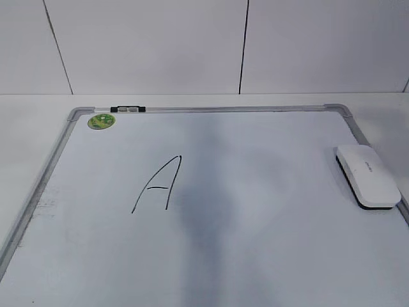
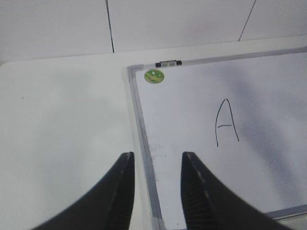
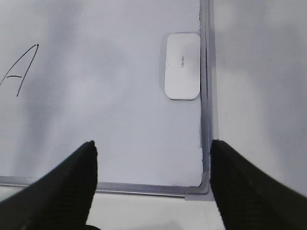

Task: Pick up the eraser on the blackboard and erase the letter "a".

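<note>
The white eraser [image 1: 369,175] lies flat on the whiteboard [image 1: 223,109], against its right frame. In the right wrist view the eraser [image 3: 182,66] is ahead of my open, empty right gripper [image 3: 152,143], which hovers over the board's near right corner [image 3: 205,96]. My open, empty left gripper [image 2: 156,155] straddles the board's left frame [image 2: 139,115]. A large capital "A" [image 1: 156,188] in thin black marker is at the board's left-centre; it also shows in the left wrist view [image 2: 225,126] and right wrist view [image 3: 14,76]. No small lowercase "a" shows. Neither gripper shows in the exterior view.
A round green sticker [image 1: 101,120] and a small black clip [image 1: 128,109] mark the board's far left corner. The board lies on a white table [image 2: 62,120], with a white panelled wall [image 1: 147,45] behind. A dark shadow falls across the board's middle.
</note>
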`<state>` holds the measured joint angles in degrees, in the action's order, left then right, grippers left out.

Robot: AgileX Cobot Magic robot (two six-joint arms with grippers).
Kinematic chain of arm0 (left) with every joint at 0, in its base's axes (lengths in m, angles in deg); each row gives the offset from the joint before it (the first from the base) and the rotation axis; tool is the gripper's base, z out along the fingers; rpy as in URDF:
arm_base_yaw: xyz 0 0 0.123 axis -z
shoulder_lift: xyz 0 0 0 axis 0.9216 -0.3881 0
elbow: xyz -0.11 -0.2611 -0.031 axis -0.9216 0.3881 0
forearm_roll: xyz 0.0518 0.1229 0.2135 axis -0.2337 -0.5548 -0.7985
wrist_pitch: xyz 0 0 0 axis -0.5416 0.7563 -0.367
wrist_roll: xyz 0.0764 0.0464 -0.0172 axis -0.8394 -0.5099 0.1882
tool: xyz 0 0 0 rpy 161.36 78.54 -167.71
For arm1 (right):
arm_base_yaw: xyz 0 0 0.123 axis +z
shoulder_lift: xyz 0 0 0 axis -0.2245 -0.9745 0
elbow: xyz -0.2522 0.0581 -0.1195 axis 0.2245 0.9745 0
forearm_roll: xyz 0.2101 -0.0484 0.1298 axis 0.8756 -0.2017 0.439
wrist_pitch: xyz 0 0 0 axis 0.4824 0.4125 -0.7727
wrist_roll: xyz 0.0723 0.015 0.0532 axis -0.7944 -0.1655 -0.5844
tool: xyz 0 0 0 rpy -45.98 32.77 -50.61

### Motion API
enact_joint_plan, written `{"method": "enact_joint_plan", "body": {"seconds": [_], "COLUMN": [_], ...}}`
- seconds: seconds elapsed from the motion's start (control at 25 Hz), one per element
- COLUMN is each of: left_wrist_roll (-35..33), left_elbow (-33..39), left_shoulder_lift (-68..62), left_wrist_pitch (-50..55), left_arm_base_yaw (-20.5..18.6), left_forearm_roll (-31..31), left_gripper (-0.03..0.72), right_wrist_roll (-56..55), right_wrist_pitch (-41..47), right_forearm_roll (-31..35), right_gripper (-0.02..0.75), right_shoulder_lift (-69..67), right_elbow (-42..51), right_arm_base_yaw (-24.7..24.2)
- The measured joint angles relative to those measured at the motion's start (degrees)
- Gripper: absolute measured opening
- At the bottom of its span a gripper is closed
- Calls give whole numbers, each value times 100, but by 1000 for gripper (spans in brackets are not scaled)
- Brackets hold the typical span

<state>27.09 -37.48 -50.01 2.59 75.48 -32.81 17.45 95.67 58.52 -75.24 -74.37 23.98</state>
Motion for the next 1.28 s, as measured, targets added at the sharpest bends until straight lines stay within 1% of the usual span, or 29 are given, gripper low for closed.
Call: {"method": "enact_joint_plan", "body": {"seconds": [0.12, 0.24, 0.36, 0.56, 0.72, 1.0, 1.16, 1.28], "left_wrist_roll": [-1, -1, -1, -1, -1, -1, -1, -1], "left_elbow": [592, 1198, 1789, 2721, 3307, 3956, 4194, 4232], "left_shoulder_lift": [372, 732, 1117, 1837, 2352, 2721, 2721, 2721], "left_wrist_pitch": [0, 0, 0, -135, -294, -625, -918, -1015], "left_arm_base_yaw": [27, 149, 187, 187, 187, 187, 187, 210], "left_forearm_roll": [61, 114, 114, 114, 114, 114, 114, 114], "left_gripper": [244, 244, 244, 243, 243, 243, 242, 239], "right_wrist_roll": [-40, -48, -53, -53, -53, -53, -53, -53], "right_wrist_pitch": [0, 14, 14, 14, 18, 39, 50, -16], "right_forearm_roll": [10, 10, 10, -20, -92, -507, -684, -830], "right_gripper": [556, 556, 556, 556, 556, 556, 556, 555], "right_shoulder_lift": [473, 873, 1289, 2078, 2693, 3447, 3610, 3622], "right_elbow": [359, 689, 976, 1497, 2079, 3013, 3104, 3173], "right_arm_base_yaw": [25, 232, 364, 387, 400, 400, 400, 400]}}
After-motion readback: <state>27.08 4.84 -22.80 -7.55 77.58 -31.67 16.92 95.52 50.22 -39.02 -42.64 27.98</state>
